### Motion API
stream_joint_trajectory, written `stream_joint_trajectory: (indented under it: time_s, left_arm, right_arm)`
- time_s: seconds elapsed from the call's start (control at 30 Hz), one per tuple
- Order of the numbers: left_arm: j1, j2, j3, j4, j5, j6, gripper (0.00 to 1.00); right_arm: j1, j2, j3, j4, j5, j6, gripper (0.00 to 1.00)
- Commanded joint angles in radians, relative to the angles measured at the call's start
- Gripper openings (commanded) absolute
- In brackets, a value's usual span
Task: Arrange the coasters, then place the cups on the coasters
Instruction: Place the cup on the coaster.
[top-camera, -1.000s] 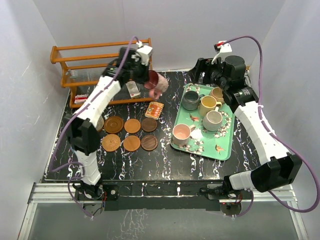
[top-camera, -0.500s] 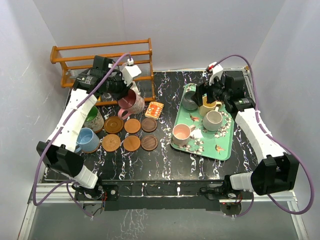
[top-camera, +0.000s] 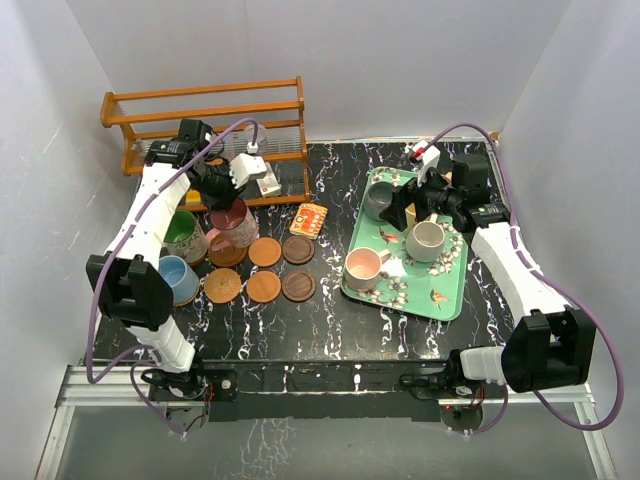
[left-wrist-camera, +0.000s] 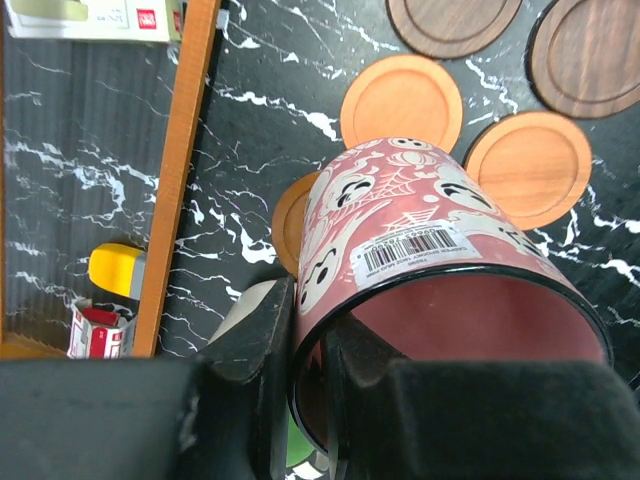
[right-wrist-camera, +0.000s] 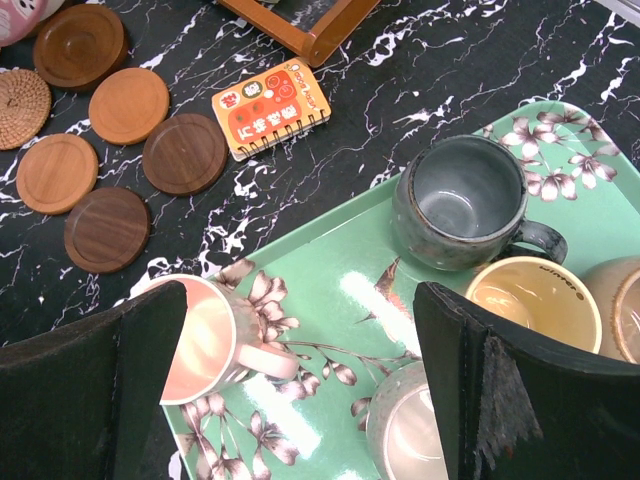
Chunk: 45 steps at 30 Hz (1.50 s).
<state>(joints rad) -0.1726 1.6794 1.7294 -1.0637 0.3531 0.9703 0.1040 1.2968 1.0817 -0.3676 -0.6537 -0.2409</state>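
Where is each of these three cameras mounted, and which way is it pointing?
Top external: fixed above and behind the bases, looking down on the table; left arm and right arm show.
Left wrist: on that wrist, looking down past the left gripper, shut on the maroon mug, to coasters.
Right wrist: on that wrist, looking down through the open right gripper at the green tray.
Shared: the coasters appear in all three.

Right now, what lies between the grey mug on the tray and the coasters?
The small orange card lies on the table between the grey mug and the coasters, just outside the tray; the right wrist view shows it clearly.
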Motion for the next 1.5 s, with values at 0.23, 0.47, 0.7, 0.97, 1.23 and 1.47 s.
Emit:
stream_joint_trajectory:
  time_s: [0.23,0.47,0.7,0.97,1.23,1.47]
  left_arm:
    - [0.097,0.088,-0.017,-0.029,0.094,0.156,0.00]
    - [0.121,0.147,-0.020,-0.036,0.085,0.194,0.00]
    - [0.128,0.198,-0.007,-0.062,0.072,0.220,0.00]
    - [0.131,0.237,0.009,-0.074,0.045,0.238,0.00]
    - [0.131,0.268,0.029,-0.091,0.026,0.248,0.00]
    - [0.131,0.270,0.033,-0.082,0.011,0.251,0.00]
  right_arm:
    - [-0.011,-0.046,-0.014,0.017,-0.060,-0.037,0.98]
    - [-0.016,-0.042,-0.019,0.016,-0.066,-0.038,0.98]
    - [-0.018,-0.040,-0.021,0.012,-0.072,-0.042,0.98]
    - [-0.023,-0.036,-0.021,0.009,-0.077,-0.046,0.98]
    - [-0.023,-0.034,-0.023,0.007,-0.081,-0.051,0.98]
    - [-0.025,-0.031,-0.023,0.006,-0.083,-0.052,0.98]
